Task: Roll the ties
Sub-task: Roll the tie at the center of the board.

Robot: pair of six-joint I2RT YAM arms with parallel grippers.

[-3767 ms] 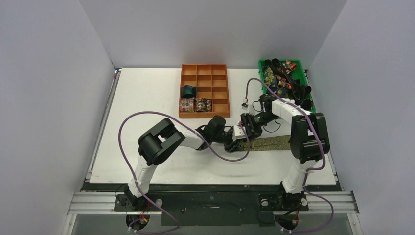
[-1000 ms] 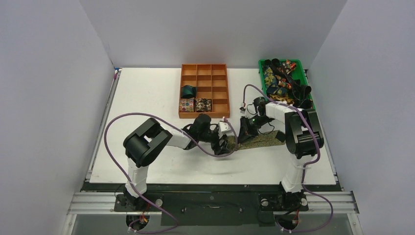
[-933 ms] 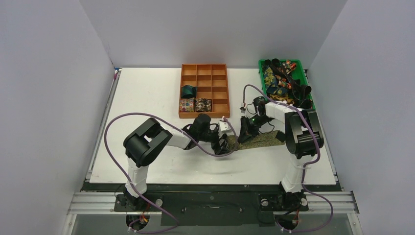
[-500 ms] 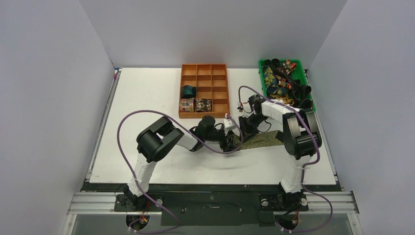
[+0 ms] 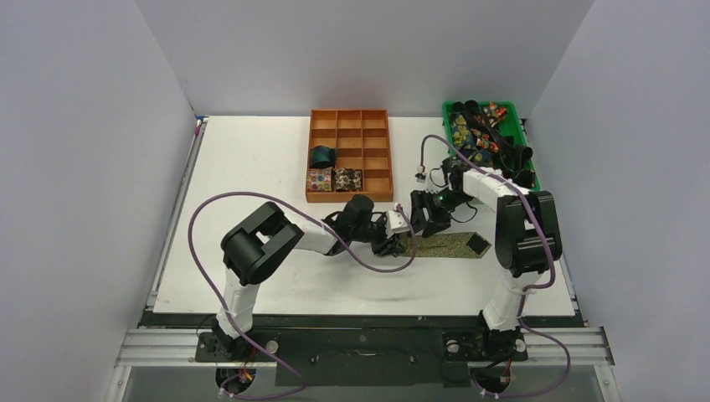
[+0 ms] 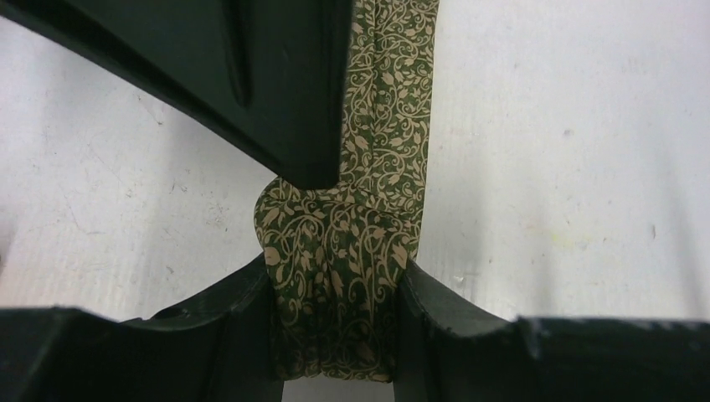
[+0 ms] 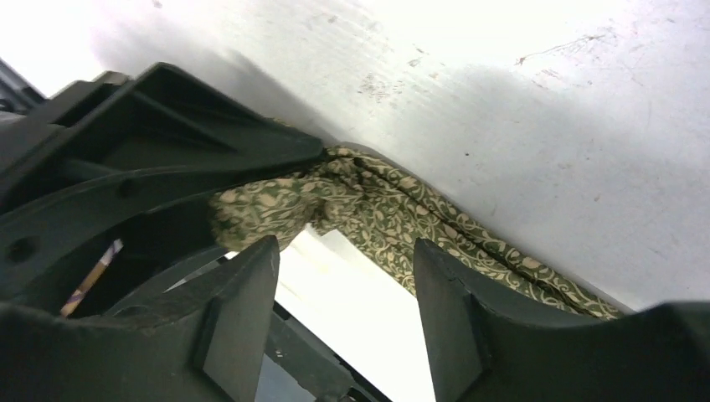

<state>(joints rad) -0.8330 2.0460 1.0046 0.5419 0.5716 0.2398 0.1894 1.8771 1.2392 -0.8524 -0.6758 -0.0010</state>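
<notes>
The left gripper is clamped on the rolled end of the olive-gold tie. In its wrist view, both fingers press against the sides of the small coil low in the frame. The flat strip runs from the coil to the top edge over the white table. A dark part of the right gripper crosses the upper left of that view, just above the coil. In the right wrist view, the right gripper's jaws stand apart with nothing between them.

In the overhead view, both grippers meet at centre frame and the strip lies flat to their right. Above them, an orange tray holds three rolled ties in its lower left compartments. A green bin at upper right is filled with loose ties.
</notes>
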